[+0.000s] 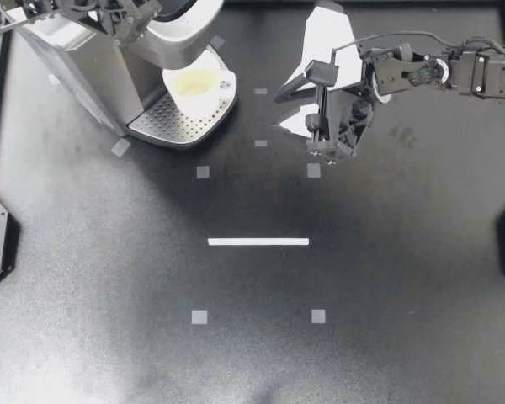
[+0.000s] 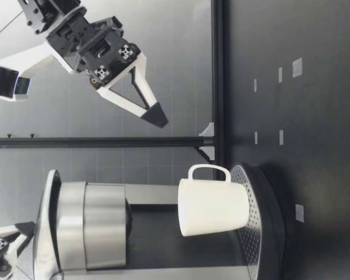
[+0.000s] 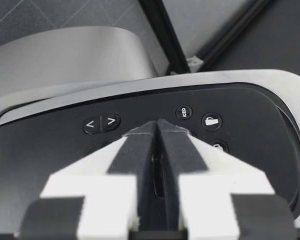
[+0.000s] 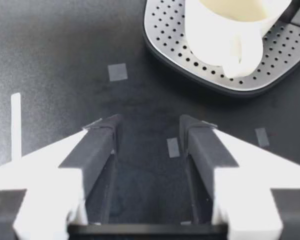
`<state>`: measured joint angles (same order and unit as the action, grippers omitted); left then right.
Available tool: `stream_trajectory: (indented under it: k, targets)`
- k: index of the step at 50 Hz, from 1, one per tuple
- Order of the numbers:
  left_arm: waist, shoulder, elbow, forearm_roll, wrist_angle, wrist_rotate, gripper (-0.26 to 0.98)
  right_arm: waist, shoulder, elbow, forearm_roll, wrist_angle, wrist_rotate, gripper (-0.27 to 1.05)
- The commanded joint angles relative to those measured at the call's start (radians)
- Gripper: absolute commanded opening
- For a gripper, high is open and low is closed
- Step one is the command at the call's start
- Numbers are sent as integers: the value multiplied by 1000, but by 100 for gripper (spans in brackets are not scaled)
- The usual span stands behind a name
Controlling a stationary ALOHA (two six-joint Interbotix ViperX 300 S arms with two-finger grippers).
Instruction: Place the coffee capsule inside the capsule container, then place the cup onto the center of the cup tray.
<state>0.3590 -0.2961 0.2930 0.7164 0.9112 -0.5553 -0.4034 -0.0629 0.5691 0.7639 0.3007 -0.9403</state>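
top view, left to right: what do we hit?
coffee machine → cup → right gripper, fingers open, over bare table.

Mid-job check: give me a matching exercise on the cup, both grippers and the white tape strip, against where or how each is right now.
Things:
1. cup
2. left gripper
3. right gripper
4. white tape strip

Places or states:
A. fingers open, above the table
B. lying flat near the table's middle
C. standing on the cup tray
D. fingers shut, over the machine's button panel

Pairs: 1-C, 2-D, 3-A, 4-B
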Motion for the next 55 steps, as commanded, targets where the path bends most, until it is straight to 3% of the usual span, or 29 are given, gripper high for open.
stream_trajectory:
  k: [1, 23, 39, 55]
  targets:
    - [11, 23, 3, -8, 23, 9, 13, -2, -34, -9, 2, -8, -2, 48]
    - [11, -29, -46, -6, -84, 40, 13, 0, -37, -3, 2, -8, 2, 49]
    - [-29, 15, -100, -18, -58, 83, 13, -2, -38, -3, 2, -15, 0, 48]
    - [-41, 37, -94, -26, -26, 81, 13, 0, -38, 0, 0, -17, -3, 48]
